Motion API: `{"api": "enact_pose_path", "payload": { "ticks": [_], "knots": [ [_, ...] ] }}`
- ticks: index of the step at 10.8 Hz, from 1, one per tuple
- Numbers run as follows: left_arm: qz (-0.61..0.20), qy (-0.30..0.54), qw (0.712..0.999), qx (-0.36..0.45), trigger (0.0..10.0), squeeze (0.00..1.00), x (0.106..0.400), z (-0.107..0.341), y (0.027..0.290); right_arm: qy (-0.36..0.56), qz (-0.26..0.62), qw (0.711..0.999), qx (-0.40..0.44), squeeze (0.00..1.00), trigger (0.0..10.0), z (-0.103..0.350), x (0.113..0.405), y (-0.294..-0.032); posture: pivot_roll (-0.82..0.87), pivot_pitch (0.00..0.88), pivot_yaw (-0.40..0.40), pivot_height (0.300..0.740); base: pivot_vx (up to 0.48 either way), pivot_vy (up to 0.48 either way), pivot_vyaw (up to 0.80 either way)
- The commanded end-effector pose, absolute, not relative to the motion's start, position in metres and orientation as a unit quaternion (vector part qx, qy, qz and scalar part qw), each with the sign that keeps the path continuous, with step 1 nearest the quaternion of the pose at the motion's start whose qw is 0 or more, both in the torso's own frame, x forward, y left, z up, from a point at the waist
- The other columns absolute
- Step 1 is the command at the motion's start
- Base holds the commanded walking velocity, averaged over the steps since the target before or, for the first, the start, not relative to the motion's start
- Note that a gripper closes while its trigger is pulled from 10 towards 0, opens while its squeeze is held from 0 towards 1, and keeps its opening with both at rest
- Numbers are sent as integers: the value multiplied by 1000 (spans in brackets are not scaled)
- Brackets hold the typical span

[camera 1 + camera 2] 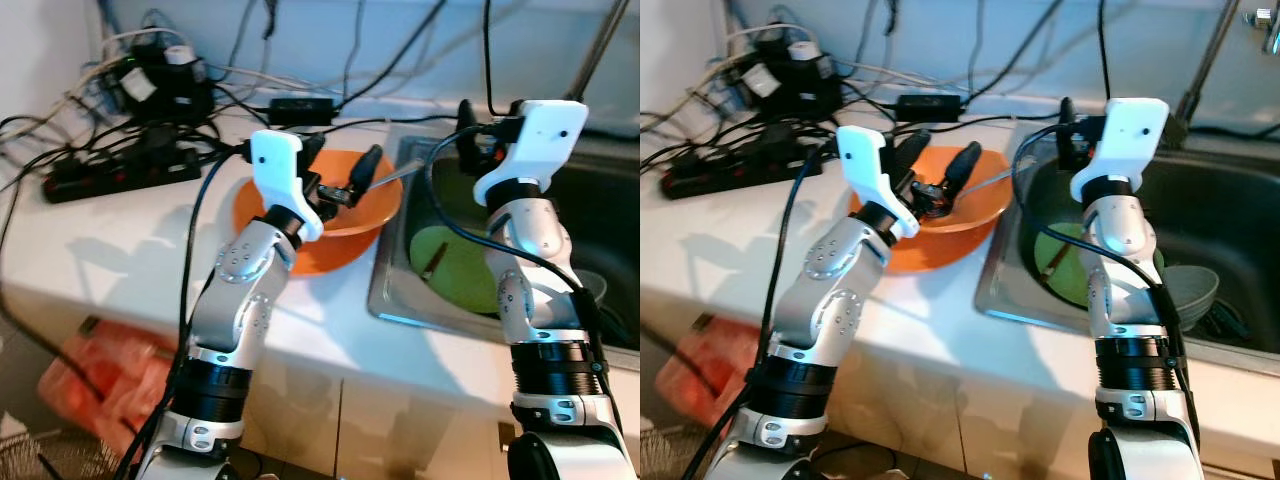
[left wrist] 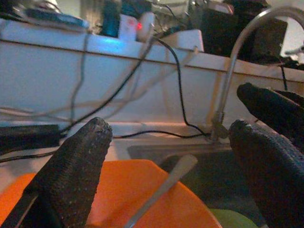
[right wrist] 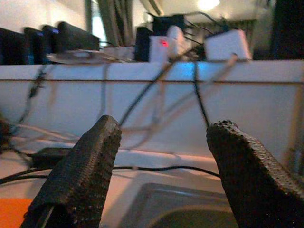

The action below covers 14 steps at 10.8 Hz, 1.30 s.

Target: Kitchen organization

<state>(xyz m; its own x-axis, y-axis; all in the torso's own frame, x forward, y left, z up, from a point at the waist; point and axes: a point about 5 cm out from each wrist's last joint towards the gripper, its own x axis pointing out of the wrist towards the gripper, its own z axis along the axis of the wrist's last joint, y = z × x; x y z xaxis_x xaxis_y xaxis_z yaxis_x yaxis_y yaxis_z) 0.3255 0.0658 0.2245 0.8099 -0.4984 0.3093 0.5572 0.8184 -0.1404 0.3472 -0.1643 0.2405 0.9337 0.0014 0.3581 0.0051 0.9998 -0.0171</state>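
Bowl: we find the orange bowl (image 1: 345, 225) at frame centre, on the counter (image 1: 120, 250) beside the sink (image 1: 400, 300).
Spoon: its metal spoon (image 1: 395, 175) rests inside.
Left gripper (image 1: 345, 180): spread, empty, over the bowl.
Right gripper (image 3: 161, 175): spread, empty.
Remaining: green plate (image 1: 455, 265) unsorted in the sink.

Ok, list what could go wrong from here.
1. The orange bowl sits at the sink edge with a spoon leaning out over the basin. The open left end effector hovers right over it, so a nudge could tip the spoon or slide the bowl in.
2. Cables and a power strip lie on the counter to the left of the bowl; an arm could snag them.
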Motion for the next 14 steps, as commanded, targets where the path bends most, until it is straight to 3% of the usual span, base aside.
{"api": "enact_pose_path", "payload": {
  "ticks": [1,3,6,14],
  "knots": [
    [-253,-139,951,-106,10000,0,326,227,74,-186,4,983,-11,0,10000,244,347,-162,20,41,45,740,0,0,0],
    [-199,-159,963,-87,10000,0,329,229,92,-174,15,985,-6,0,10000,243,346,-163,21,42,45,740,0,0,0],
    [-178,-170,966,-80,10000,0,329,233,99,-159,62,985,25,0,10000,246,344,-164,19,42,48,740,0,0,0],
    [-225,-152,962,-32,10000,0,281,192,129,-82,252,964,-12,0,10000,246,320,-158,30,51,31,740,0,0,0]
  ]
}}
